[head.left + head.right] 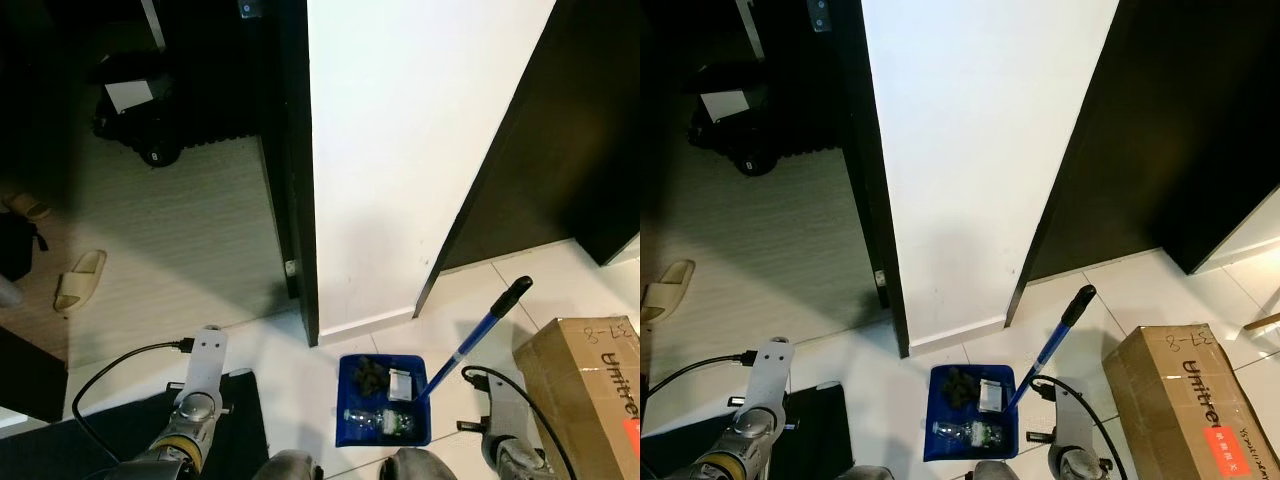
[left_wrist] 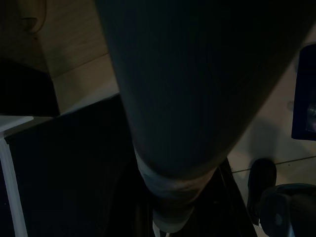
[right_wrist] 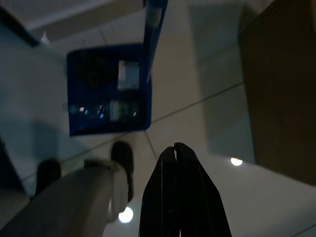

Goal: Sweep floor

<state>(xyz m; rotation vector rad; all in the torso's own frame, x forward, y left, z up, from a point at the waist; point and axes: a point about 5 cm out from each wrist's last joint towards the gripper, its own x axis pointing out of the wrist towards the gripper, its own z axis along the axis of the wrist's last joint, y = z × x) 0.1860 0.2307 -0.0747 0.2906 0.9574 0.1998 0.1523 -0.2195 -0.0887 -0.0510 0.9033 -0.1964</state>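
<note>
Blue dustpan [image 1: 385, 400] holds debris on white tile; right gripper [image 3: 176, 150] hangs closed, empty; left gripper's state unclear

Both silver arms hang low on either side of the blue rectangular plastic dustpan [image 1: 384, 400] that sits on the floor: the left arm [image 1: 195, 400] is well apart from it on the robot's left, with a black cable looping off its wrist, and the right arm [image 1: 510, 420] is near it on the robot's right, also trailing a black cable. In the right wrist view the right hand [image 3: 176, 150] hangs above the floor just beside the dustpan, its two long black fingers [image 3: 190, 197] pressed together with nothing between them.
</note>
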